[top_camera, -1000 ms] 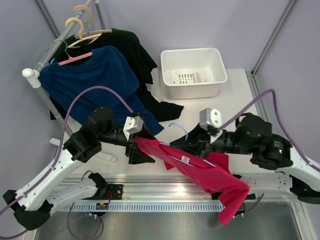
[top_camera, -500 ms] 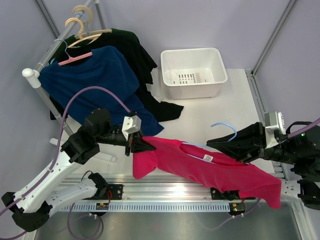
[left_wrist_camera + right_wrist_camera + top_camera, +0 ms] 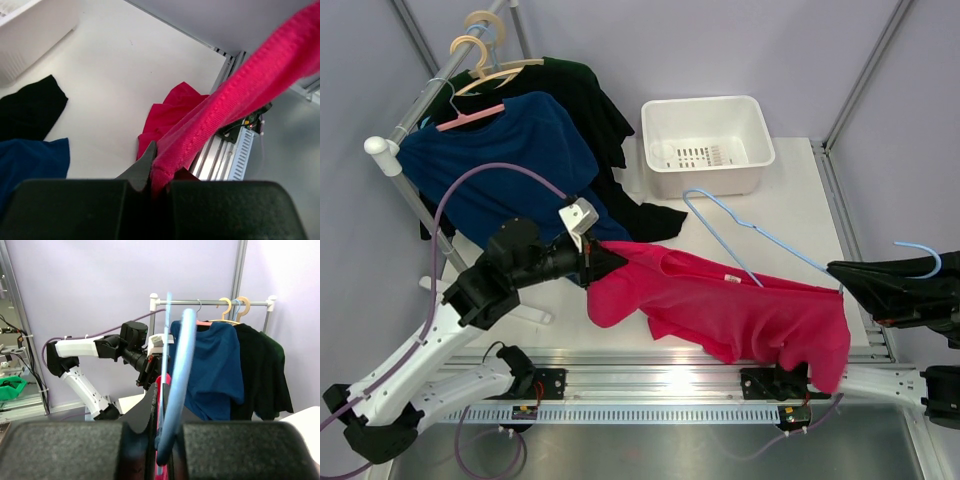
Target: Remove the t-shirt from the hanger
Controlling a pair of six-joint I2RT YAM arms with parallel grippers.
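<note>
The crimson-pink t-shirt (image 3: 720,305) is held stretched in the air above the table's front, its right end hanging over the edge. My left gripper (image 3: 610,262) is shut on its left end; in the left wrist view the cloth (image 3: 240,95) runs taut out of the left gripper (image 3: 159,165). The light-blue wire hanger (image 3: 760,235) slants from the bin's front to the far right. One of its wires dips into the shirt's neck. My right gripper (image 3: 837,272) at the right edge is shut on the wire near the hook. In the right wrist view the hanger (image 3: 177,375) sits pinched in the right gripper (image 3: 162,412).
A white bin (image 3: 707,145) stands at the back of the table. On the rack rail (image 3: 425,105) at the left hang a navy blue shirt (image 3: 505,165) on a pink hanger (image 3: 470,117) and a dark green shirt (image 3: 582,92) on wooden hangers (image 3: 485,55).
My right gripper has pulled the hanger far to the right, drawing most of it out of the shirt. My left gripper has shut on the shirt's left end, and the shirt is now stretched.
</note>
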